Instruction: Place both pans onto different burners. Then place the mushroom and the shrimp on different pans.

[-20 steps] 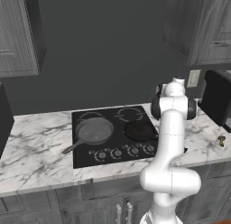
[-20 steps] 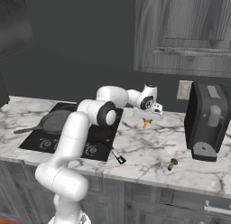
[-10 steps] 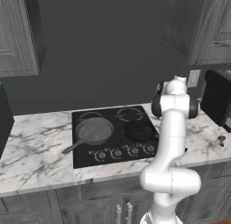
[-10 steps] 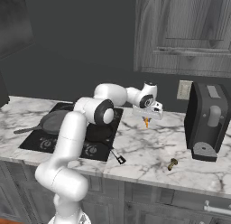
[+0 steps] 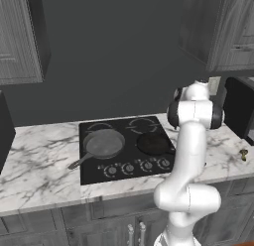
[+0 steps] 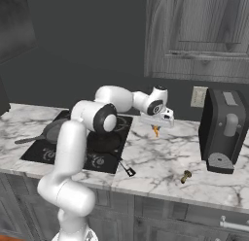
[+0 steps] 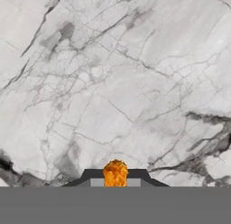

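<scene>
The gripper (image 6: pixel 156 129) is clamped narrow on the shrimp (image 7: pixel 115 173), pinched between its fingertips above the marble counter (image 7: pixel 113 83). Tiny, light and probably slippery, it seems held across its middle.

Under my tool (image 6: pixel 155 130) the tabletop (image 7: pixel 113 83) looks like polished white marble with grey veins. The shrimp (image 7: pixel 115 173) pinched in my tool is matt orange and bumpy. Off to my tool's left, the cooktop (image 5: pixel 126 160) is glossy black glass, the skillet (image 5: pixel 102 144) dull grey metal, the smaller pan (image 5: pixel 152 145) matt black.
</scene>
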### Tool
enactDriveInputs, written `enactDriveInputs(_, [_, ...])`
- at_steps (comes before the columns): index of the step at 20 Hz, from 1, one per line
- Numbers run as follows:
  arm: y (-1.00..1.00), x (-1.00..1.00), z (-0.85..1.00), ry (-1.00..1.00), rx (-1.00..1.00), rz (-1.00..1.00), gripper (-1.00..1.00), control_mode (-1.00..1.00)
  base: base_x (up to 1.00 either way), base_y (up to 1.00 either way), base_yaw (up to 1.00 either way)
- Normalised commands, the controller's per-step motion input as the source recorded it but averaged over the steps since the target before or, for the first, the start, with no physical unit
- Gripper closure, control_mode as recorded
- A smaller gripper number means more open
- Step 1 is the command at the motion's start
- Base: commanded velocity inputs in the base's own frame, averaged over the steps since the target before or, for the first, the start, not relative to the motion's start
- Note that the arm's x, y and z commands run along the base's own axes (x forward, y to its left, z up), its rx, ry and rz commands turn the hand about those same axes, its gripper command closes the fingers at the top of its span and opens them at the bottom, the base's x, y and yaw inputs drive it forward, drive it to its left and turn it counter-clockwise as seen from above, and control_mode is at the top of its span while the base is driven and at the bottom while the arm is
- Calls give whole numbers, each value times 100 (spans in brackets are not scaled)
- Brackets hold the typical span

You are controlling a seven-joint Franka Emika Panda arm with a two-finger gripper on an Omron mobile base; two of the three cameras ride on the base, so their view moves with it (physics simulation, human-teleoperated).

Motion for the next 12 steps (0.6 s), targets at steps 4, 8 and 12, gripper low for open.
enactDriveInputs(4, [19, -31, 44, 0, -1, 0, 100, -100, 0, 0, 0])
enactDriveInputs(8, [24, -41, 33, -1, -4, 0, 100, -100, 0, 0, 0])
enactDriveInputs(12, [25, -38, 21, -3, -5, 0, 100, -100, 0, 0, 0])
